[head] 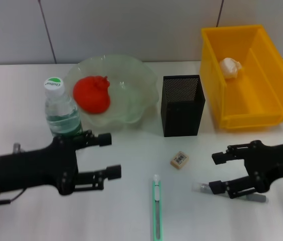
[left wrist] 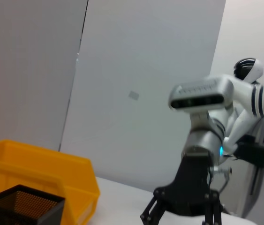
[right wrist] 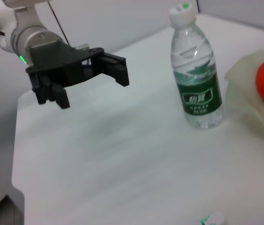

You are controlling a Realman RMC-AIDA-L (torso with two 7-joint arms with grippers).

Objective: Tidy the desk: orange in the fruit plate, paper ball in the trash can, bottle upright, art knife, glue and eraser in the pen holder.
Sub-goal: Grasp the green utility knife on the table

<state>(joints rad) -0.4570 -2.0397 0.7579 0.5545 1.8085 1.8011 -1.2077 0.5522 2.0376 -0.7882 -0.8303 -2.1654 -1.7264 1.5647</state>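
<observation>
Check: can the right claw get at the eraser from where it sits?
Probably yes. The right claw is open, and only bare table lies between it and the eraser; the glue lies under the claw.

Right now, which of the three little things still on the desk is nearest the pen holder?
The eraser, lying just in front of the pen holder. The art knife and the glue lie farther off.
</observation>
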